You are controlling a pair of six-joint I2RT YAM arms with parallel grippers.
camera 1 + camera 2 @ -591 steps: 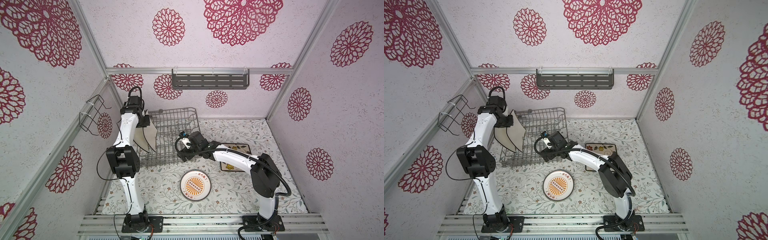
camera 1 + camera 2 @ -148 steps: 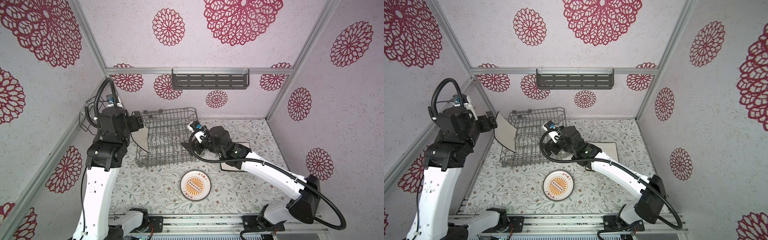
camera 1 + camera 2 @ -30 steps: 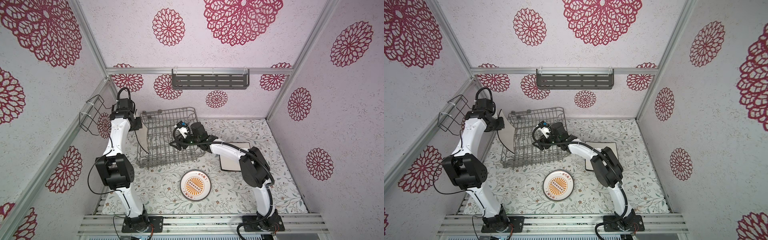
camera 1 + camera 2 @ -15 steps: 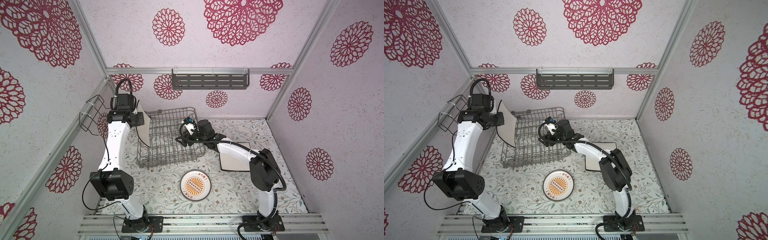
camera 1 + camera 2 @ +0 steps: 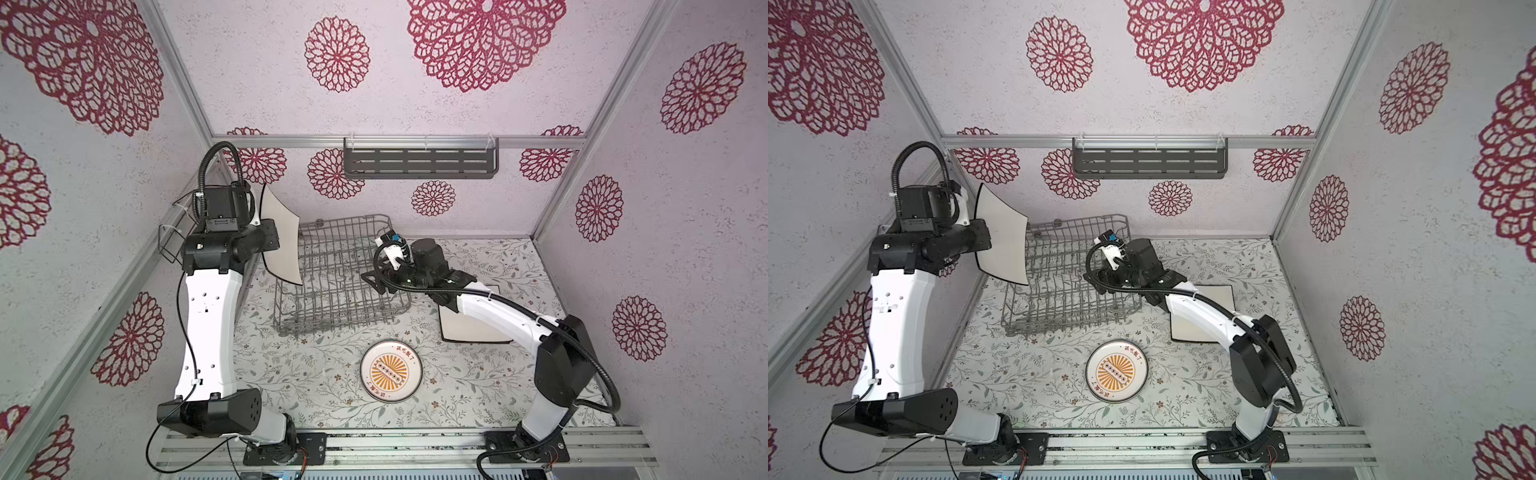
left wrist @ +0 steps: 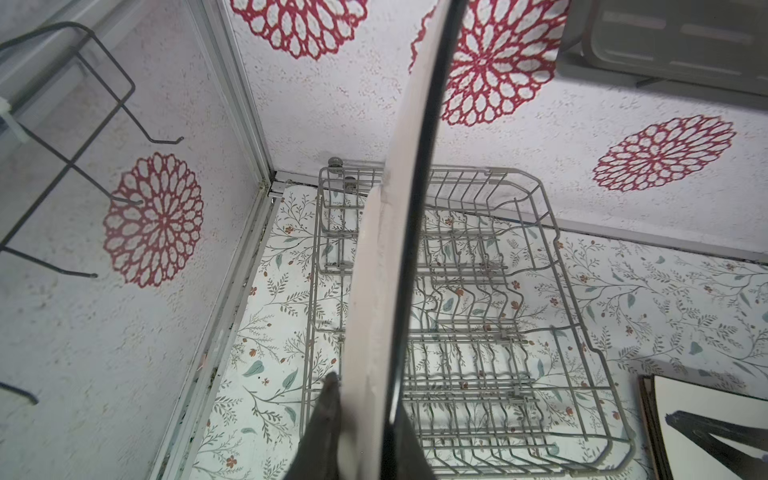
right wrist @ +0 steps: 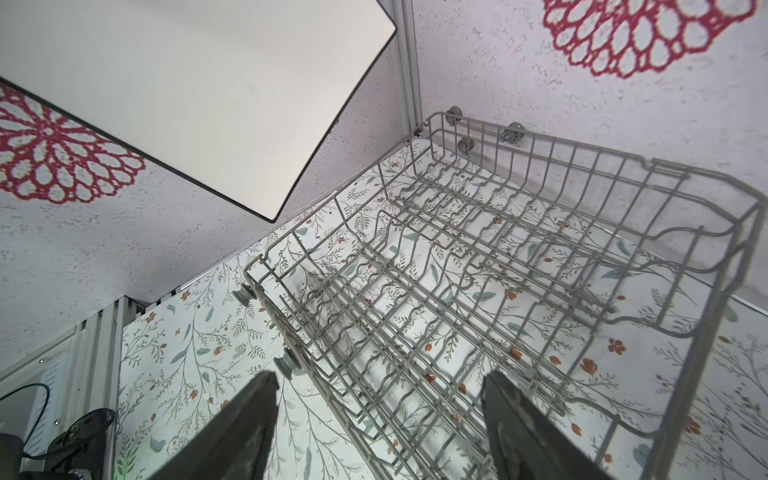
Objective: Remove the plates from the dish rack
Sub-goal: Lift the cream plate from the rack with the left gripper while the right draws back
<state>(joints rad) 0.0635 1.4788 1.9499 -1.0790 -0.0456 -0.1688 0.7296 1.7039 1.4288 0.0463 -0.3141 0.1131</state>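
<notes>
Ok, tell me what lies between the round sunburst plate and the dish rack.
Nothing but bare flowered tabletop lies between the round plate and the dish rack, near edge included, as both top views show.

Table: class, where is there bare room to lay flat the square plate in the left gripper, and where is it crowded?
Free: front-left table, between the dish rack, the round sunburst plate and the left arm; also the back-right strip between rack, back wall and the flat square plate. Crowded: where the right arm crosses that plate beside the rack.
</notes>
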